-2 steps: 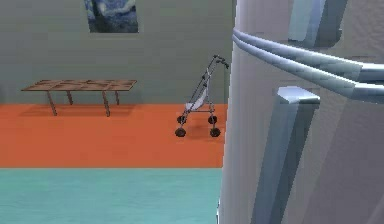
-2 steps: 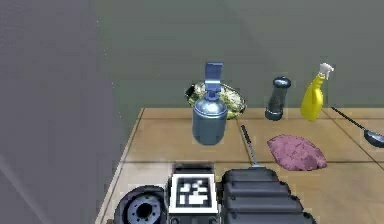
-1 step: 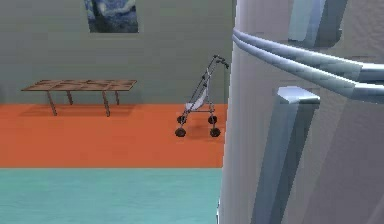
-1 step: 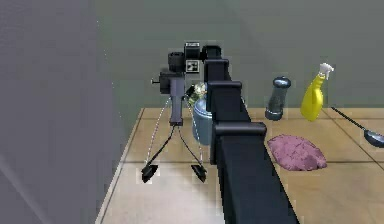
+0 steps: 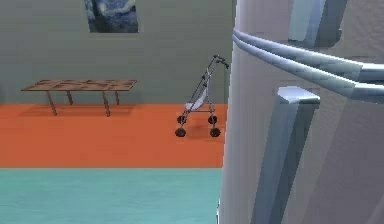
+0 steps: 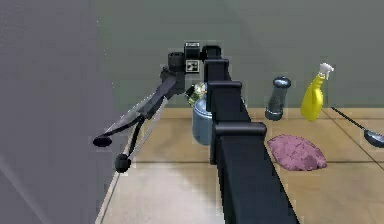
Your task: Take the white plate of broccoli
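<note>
One tool (image 6: 112,152), one blue-grey cup (image 6: 202,126) nearest the tool, one grey shaker (image 6: 279,98), one yellow spray bottle (image 6: 316,92), one pink cloth (image 6: 296,153) and one ladle (image 6: 366,131) farther from it, one bench (image 6: 170,195), one stroller (image 5: 200,100), one wall picture (image 5: 111,15)

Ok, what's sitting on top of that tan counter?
A blue-grey pot, a dark grey shaker, a yellow spray bottle, a pink cloth and a dark spoon. The black arm covers part of the pot and whatever lies behind it.
</note>
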Robot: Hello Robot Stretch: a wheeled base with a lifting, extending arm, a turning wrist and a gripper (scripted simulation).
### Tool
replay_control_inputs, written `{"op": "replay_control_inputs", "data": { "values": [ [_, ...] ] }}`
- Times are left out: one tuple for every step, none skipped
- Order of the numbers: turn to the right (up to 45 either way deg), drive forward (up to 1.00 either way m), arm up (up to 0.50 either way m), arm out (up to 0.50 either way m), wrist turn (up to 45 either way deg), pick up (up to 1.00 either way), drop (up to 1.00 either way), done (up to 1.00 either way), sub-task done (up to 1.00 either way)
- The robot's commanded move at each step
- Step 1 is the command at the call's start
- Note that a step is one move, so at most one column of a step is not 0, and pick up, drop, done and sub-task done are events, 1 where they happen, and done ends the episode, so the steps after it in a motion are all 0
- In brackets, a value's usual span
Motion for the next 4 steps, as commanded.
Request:
{"op": "replay_control_inputs", "data": {
  "values": [
    [0.0,0.0,0.0,0.0,45.0,0.0,0.0,0.0,0.0],
    [0.0,0.0,0.0,0.0,45.0,0.0,0.0,0.0,0.0],
    [0.0,0.0,0.0,0.0,45.0,0.0,0.0,0.0,0.0],
    [0.0,0.0,0.0,0.0,42.0,0.0,0.0,0.0,0.0]
  ]
}}
